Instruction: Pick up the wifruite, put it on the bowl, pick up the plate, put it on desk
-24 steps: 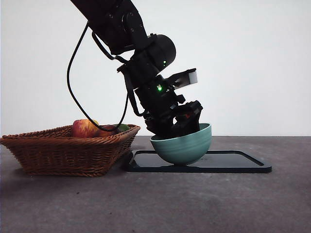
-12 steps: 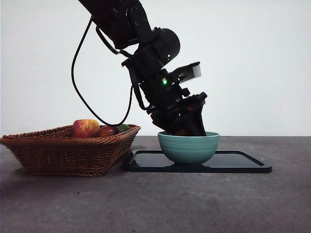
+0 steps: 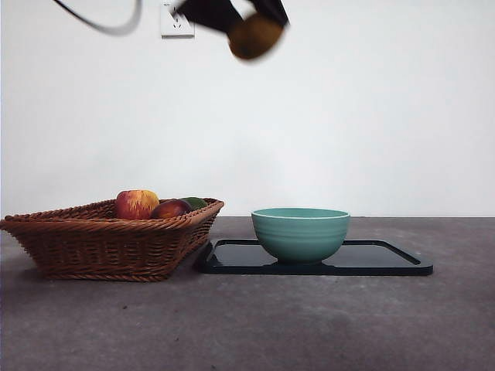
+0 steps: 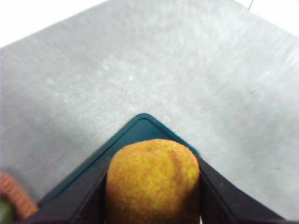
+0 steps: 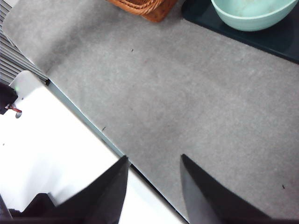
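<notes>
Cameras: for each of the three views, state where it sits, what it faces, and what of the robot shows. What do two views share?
Front: table height, facing bowl, basket; left end effector with fruit.
Left wrist: looks down past fruit at tray.
Right wrist: own open jaws over desk.
Shared: front and right wrist show bowl.

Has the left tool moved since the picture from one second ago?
Yes. It was down at the bowl; now the left tool is high above it, near the wall socket, shut on the wifruite.
</notes>
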Action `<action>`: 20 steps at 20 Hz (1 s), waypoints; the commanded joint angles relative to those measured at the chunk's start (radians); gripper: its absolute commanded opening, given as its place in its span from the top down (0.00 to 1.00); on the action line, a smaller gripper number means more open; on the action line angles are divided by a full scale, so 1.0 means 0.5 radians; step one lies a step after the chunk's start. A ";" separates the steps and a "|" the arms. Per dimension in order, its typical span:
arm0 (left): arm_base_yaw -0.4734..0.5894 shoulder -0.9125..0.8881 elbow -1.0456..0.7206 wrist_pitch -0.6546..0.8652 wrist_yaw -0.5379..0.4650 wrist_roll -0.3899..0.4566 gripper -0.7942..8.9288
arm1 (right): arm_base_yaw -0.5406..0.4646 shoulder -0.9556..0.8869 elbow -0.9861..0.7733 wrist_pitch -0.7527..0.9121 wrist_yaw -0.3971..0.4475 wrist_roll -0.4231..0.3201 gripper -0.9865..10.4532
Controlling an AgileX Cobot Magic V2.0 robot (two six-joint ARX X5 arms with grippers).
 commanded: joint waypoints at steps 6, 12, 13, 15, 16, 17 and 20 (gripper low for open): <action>0.227 -0.446 0.023 -0.401 -0.264 -0.271 0.79 | 0.014 0.006 0.019 0.089 -0.002 -0.011 0.76; 0.414 -0.724 -0.452 -0.323 -0.363 -0.430 0.79 | 0.014 0.006 0.019 0.089 0.013 -0.017 0.76; 0.432 -0.750 -0.577 -0.251 -0.376 -0.479 0.79 | 0.014 0.006 0.019 0.089 0.013 -0.017 0.76; 0.448 -0.758 -0.790 -0.109 -0.387 -0.549 0.79 | 0.014 0.006 0.019 0.089 0.013 -0.016 0.76; 0.447 -0.752 -0.879 -0.036 -0.417 -0.578 0.79 | 0.014 0.006 0.019 0.089 0.013 -0.016 0.76; 0.447 -0.738 -0.989 0.056 -0.445 -0.610 0.79 | 0.014 0.006 0.019 0.089 0.012 -0.014 0.76; 0.447 -0.684 -1.238 0.299 -0.529 -0.677 0.79 | 0.014 0.006 0.019 0.089 0.012 -0.014 0.76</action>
